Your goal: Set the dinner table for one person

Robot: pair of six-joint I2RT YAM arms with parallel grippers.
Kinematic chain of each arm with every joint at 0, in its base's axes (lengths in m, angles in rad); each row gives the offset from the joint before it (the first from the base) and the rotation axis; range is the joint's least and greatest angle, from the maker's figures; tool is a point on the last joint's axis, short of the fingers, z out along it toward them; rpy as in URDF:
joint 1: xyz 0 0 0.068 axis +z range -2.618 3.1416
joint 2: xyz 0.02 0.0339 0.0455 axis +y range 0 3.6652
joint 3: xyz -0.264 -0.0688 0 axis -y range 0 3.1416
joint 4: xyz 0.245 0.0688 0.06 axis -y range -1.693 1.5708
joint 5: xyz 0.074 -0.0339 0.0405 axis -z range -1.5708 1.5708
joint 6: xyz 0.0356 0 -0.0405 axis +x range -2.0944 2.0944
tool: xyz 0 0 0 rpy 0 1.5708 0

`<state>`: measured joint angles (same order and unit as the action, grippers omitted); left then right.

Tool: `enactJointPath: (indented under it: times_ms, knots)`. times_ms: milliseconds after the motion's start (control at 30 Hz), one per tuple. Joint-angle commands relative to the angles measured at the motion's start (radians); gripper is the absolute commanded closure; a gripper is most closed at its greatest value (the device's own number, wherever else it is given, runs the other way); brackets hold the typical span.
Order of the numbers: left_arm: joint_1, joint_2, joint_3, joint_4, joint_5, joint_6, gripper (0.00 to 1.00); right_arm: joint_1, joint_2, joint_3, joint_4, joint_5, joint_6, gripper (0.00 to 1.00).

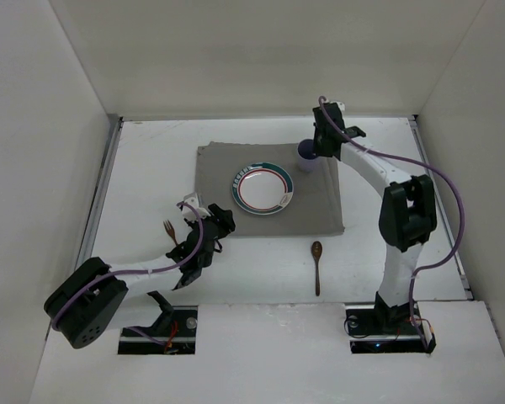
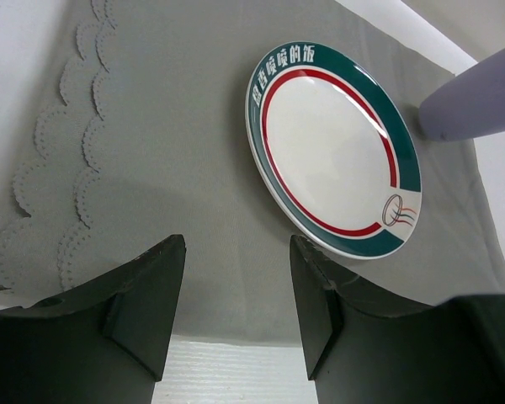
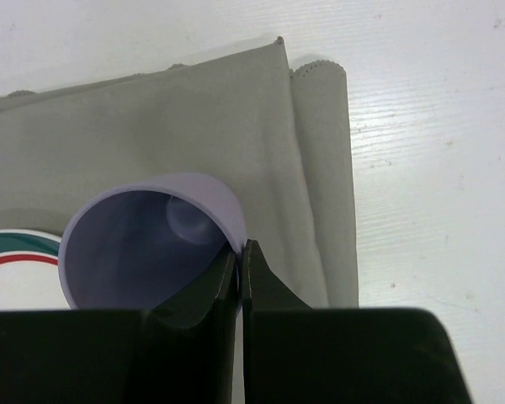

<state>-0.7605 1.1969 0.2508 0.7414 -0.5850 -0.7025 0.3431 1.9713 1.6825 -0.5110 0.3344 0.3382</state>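
From above, the white surface [image 1: 151, 160] carries everything, and both claws work over it. The left claw [image 1: 223, 222] hangs low at the near left corner of the grey mat [image 1: 219, 168], and the plate [image 1: 263, 188] lies just ahead of it on the mat. A fork [image 1: 169, 231] lies behind this claw on its left, beside the forearm. The right claw [image 1: 318, 148] reaches to the mat's far right corner, where it meets the lilac cup [image 1: 307, 158]. A wooden spoon [image 1: 317, 266] lies well back from that claw, on bare surface just off the mat's near edge.

In the left wrist view, the left claw [image 2: 236, 311] is half open with nothing between its fingers [image 2: 143, 295]. The mat's [image 2: 168, 126] scalloped edge runs ahead and to the left. The plate [image 2: 332, 151], rimmed in green and red, sits ahead and slightly right, apart from the claw. The cup [image 2: 480, 105] is farther off to the right.

In the right wrist view, the right claw [image 3: 241, 252] is pinching the cup's [image 3: 143, 252] wall, one finger inside the rim and one outside. We cannot tell whether the cup rests on the mat [image 3: 194, 126]. A sliver of plate [image 3: 8, 252] shows at the claw's far left, and bare surface [image 3: 429, 168] lies to its right.
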Motion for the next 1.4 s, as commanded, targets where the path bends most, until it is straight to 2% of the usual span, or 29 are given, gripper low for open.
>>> enactJointPath:
  times_ms: [0,400,467,567,600,800,1067,1167,1233,1300,1367]
  knots:
    - [-0.004,0.0,0.01,0.053,-0.016,-0.011,0.49,-0.003,0.015,0.066,-0.006,0.023,-0.011,0.95]
    - [-0.004,-0.011,0.008,0.053,-0.016,-0.011,0.49,-0.013,0.057,0.092,-0.014,-0.015,-0.004,0.84]
    - [-0.004,-0.022,0.007,0.053,-0.018,-0.008,0.49,-0.01,0.046,0.079,-0.005,-0.014,-0.002,0.76]
    - [-0.003,-0.017,0.005,0.053,-0.016,-0.011,0.49,-0.008,0.025,0.074,0.0,-0.008,-0.001,0.59]
    - [-0.004,-0.01,0.008,0.053,-0.016,-0.011,0.49,-0.008,0.011,0.071,0.002,-0.005,-0.004,0.55]
    - [-0.006,-0.019,0.008,0.053,-0.016,-0.011,0.49,-0.01,-0.09,0.053,0.011,0.02,-0.007,0.45]
    - [-0.007,-0.002,0.015,0.052,-0.012,-0.012,0.49,0.013,-0.331,-0.153,0.109,0.071,0.007,0.33]
    - [-0.007,-0.022,0.008,0.053,-0.012,-0.012,0.49,0.059,-0.458,-0.326,0.172,0.097,0.044,0.32]
    - [-0.007,-0.014,0.008,0.053,-0.012,-0.012,0.49,0.099,-0.54,-0.468,0.222,0.115,0.088,0.36]
    - [-0.007,-0.011,0.01,0.053,-0.012,-0.012,0.49,0.16,-0.629,-0.64,0.261,0.143,0.155,0.48]
    - [-0.007,-0.019,0.01,0.053,-0.012,-0.011,0.49,0.243,-0.705,-0.786,0.273,0.19,0.244,0.64]
